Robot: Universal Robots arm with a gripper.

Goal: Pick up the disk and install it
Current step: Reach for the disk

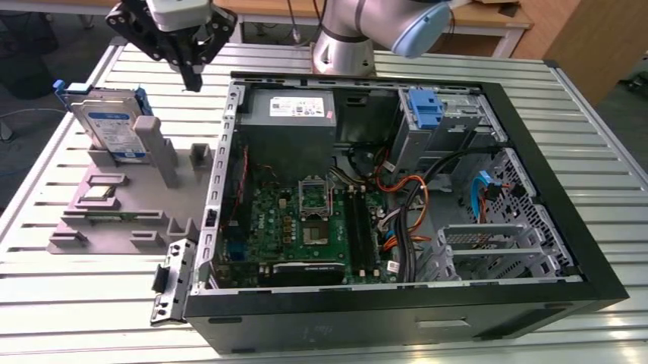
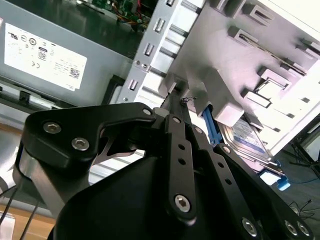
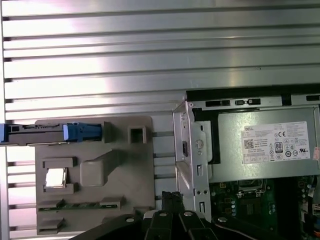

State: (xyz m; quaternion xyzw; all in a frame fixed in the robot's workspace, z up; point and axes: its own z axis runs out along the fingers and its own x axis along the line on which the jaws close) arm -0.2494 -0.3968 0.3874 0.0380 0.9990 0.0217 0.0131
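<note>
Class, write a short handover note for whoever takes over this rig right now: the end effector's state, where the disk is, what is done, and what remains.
End effector: shut and empty, hanging above the slatted table, between the grey fixture and the open computer case.
Disk: standing on edge in the grey fixture at the exterior view's left, outside the case and apart from the end effector.
Done: nothing that shows.
Left: the disk is not yet picked up and not yet installed.
</note>
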